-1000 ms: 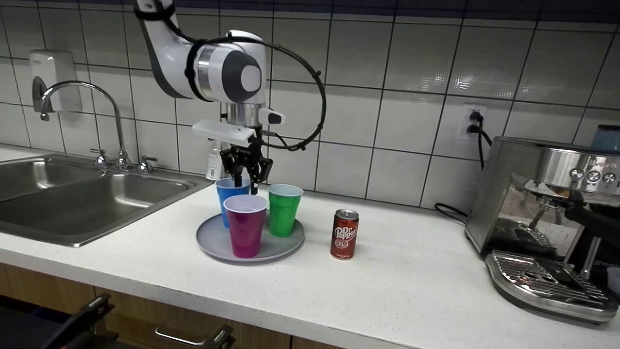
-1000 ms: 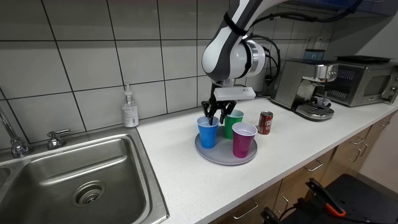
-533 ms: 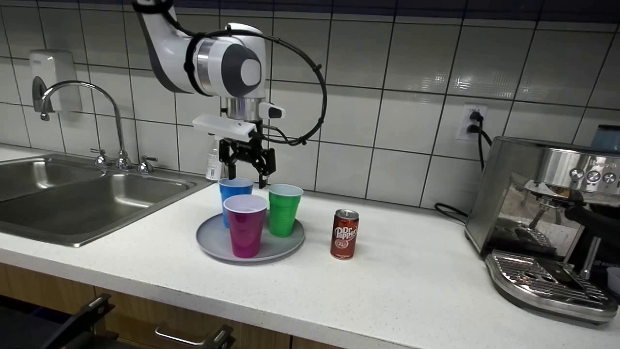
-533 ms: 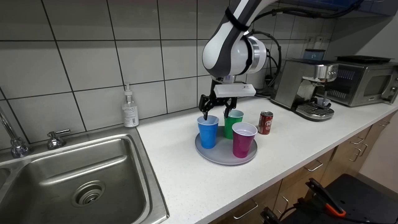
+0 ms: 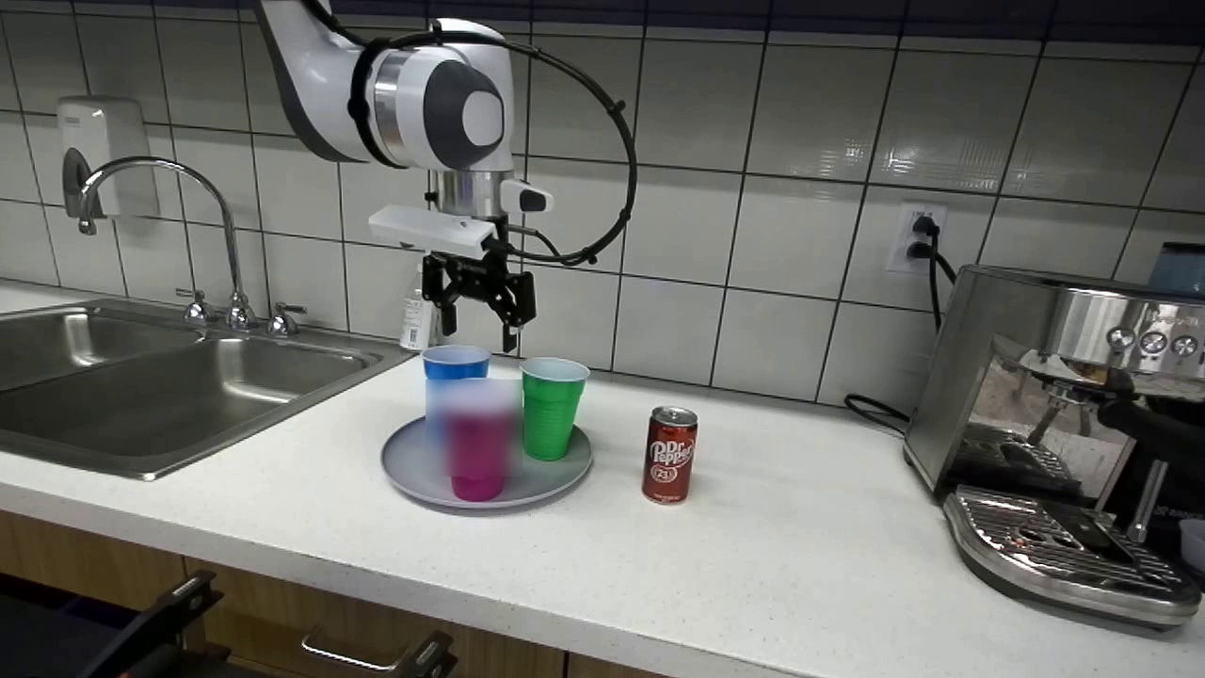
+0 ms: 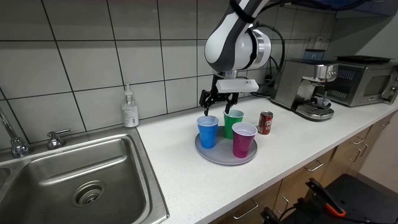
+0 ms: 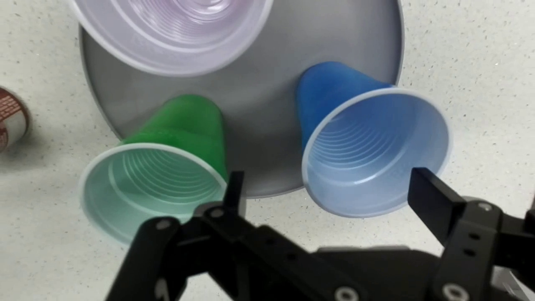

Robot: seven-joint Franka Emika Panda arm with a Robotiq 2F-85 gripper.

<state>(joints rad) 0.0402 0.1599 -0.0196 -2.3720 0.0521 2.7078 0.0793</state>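
Noted pincer (image 6: pixel 217 112) spread, hovering just higher than blue cup (image 6: pixel 207 133) and green cup (image 6: pixel 229 127). Found both upright on gray plate (image 6: pixel 221 153), alongside magenta cup (image 6: pixel 243 141). Located soda can (image 6: pixel 265 123) near plate on worktop (image 6: pixel 186 183).

Gripper (image 5: pixel 479 339): higher than 1 second ago, jaws spread wider.
Blue cup (image 6: pixel 207 135): at the edge of the plate (image 6: pixel 221 154) nearest the sink (image 6: pixel 77 169), 1 finger (image 7: pixel 434 198), earlier inside its rim, now hangs above.
Arm (image 6: pixel 227 53): lifted too.
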